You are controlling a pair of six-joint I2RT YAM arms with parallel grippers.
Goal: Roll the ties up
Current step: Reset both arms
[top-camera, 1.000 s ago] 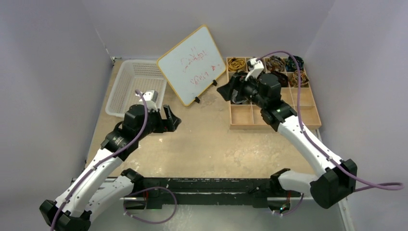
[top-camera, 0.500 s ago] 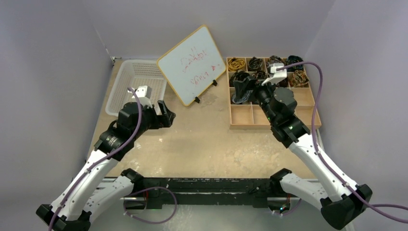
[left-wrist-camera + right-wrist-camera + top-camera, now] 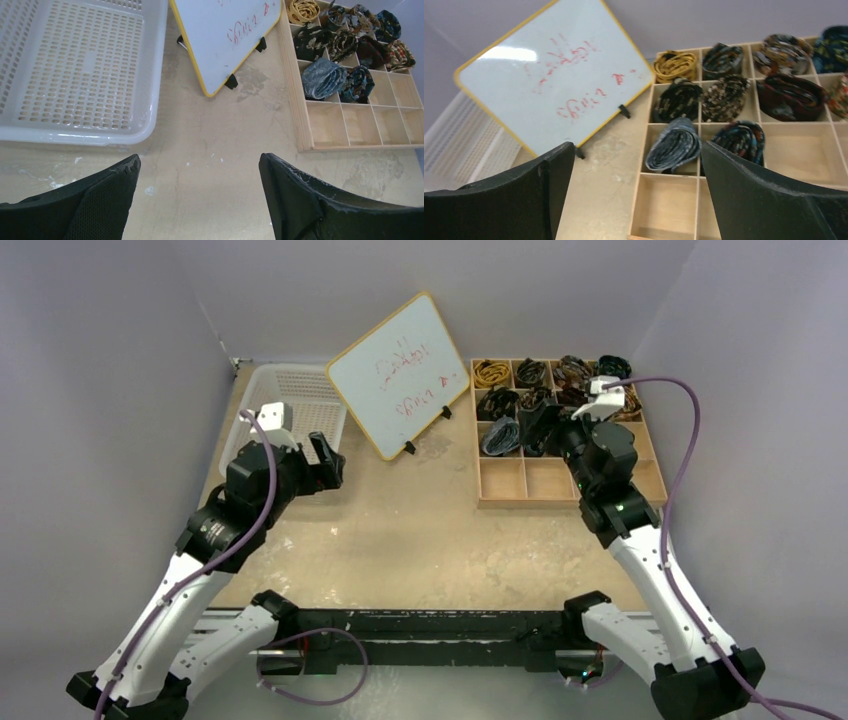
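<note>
Several rolled ties sit as coils in the far compartments of a wooden tray (image 3: 560,503) at the right. Among them are a gold coil (image 3: 675,65), a grey-blue coil (image 3: 674,145) and a teal patterned coil (image 3: 741,140). The grey-blue coil (image 3: 322,79) also shows in the left wrist view. My right gripper (image 3: 636,146) hangs open and empty above the tray, near the grey-blue coil. My left gripper (image 3: 199,159) is open and empty over bare tabletop, just in front of the white basket. No flat tie is in view.
A white perforated basket (image 3: 285,390) stands at the back left, with nothing in it. A yellow-framed whiteboard (image 3: 400,370) with red writing leans between the basket and the tray. The tray's near compartments (image 3: 525,478) hold nothing.
My right arm has swung right and back from the tray's left side, its jaws opening wider, uncovering the grey-blue coil. My left arm has drawn back left toward the basket.
</note>
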